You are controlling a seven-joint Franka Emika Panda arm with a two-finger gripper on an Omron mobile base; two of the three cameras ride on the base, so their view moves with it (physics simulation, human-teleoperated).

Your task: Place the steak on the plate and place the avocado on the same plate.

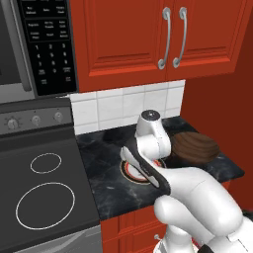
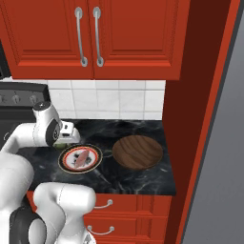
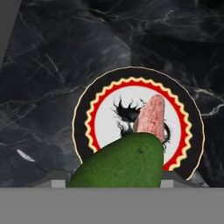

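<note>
The dark green avocado point(image 3: 120, 162) sits between my fingertips at the bottom of the hand view, with my gripper point(image 3: 113, 181) shut on it. Below and beyond it lies the round plate point(image 3: 83, 118), white with a dark rim and a red zigzag ring. The pinkish steak point(image 3: 151, 118) rests on the plate's face. In the right base view my gripper point(image 2: 66, 137) hangs just above the far left of the plate point(image 2: 64, 159). The arm hides most of the plate point(image 1: 126, 170) in the left base view.
A dark brown wooden board lies on the black marble counter point(image 2: 143, 131) right of the plate. The stove top point(image 1: 44, 188) lies to the left. Red cabinets point(image 2: 90, 38) hang above, and a red side wall point(image 2: 200, 119) bounds the counter's right end.
</note>
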